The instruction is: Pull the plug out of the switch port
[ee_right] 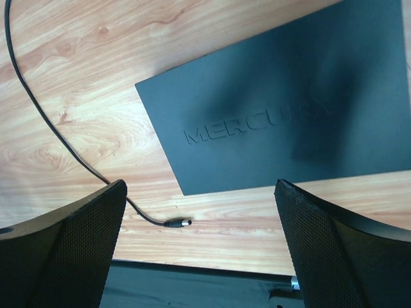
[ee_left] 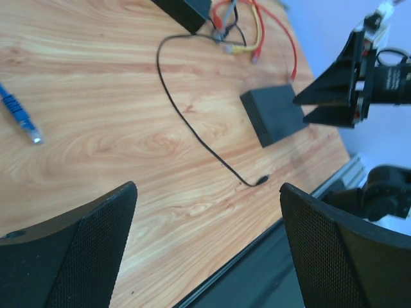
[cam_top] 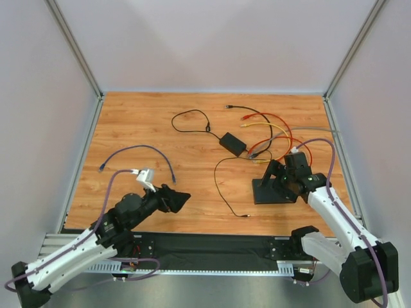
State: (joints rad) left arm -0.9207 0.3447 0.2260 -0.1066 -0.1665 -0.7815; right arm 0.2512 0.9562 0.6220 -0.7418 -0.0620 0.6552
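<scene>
Right fingers (ee_right: pixel 64 250) gape wide and empty directly over the switch (ee_right: pixel 289 109); its plug (ee_right: pixel 180 222) lies loose just near-left; left fingers (ee_left: pixel 70 256), equally wide, are farther off.

Top cam looks down from behind; wrist cams low over table (cam_top: pixel 141 122), all share switch (ee_right: pixel 289 109).

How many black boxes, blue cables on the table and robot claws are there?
Black boxes: 2 (switch, power adapter)
Blue network cable: 1
Claws: 2 (left gripper, right gripper, both open)
Total: 5
</scene>
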